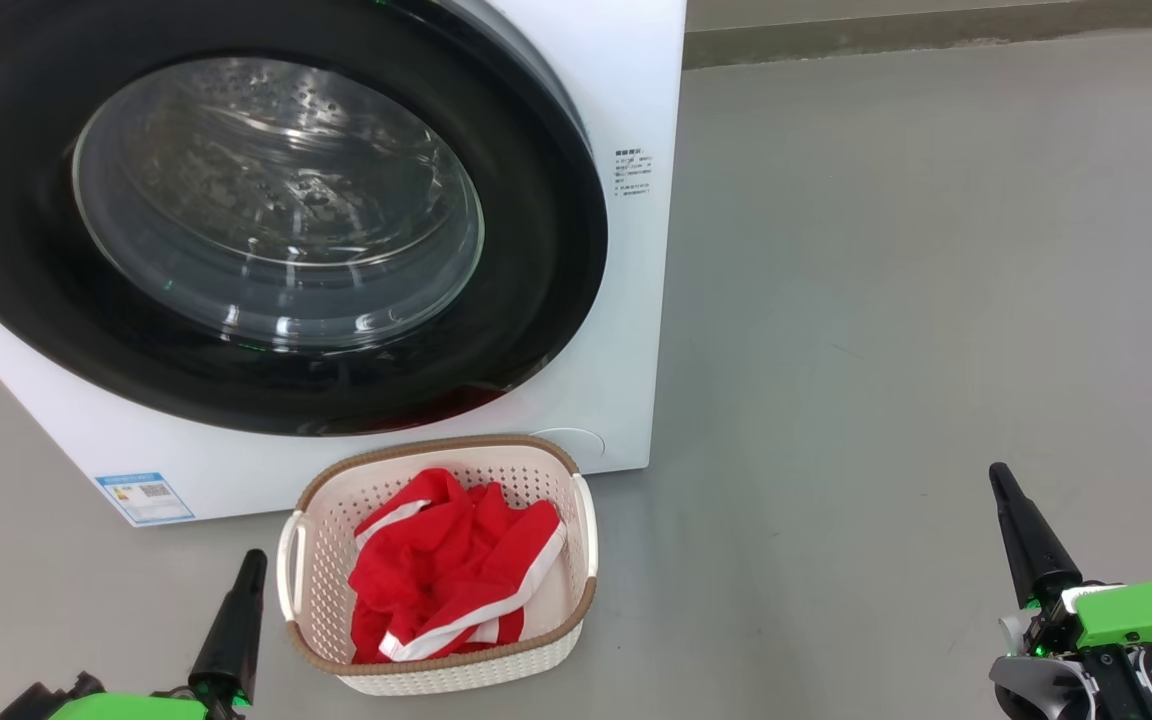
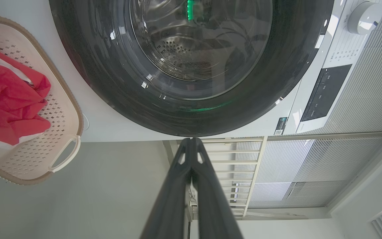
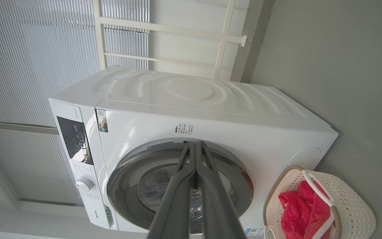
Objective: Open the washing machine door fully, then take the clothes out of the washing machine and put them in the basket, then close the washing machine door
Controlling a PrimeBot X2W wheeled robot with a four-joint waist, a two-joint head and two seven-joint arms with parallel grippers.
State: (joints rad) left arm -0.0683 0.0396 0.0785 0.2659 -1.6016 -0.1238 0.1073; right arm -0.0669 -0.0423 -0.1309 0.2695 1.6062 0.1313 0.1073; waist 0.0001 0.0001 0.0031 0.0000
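Left gripper [image 1: 254, 560]: both fingers pressed together, gripping nothing, just left of the basket [image 1: 436, 444]. Right gripper [image 1: 1000, 478]: fingers likewise together and empty, well apart to the basket's right, over the floor [image 1: 886, 300]. One basket stands before one washing machine [image 1: 636, 100] and holds one heap of red, white-trimmed clothes [image 1: 446, 570]. The single washing machine door [image 1: 16, 250] lies shut.

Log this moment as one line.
door: closed | clothes: in basket | left tool: shut, empty | right tool: shut, empty
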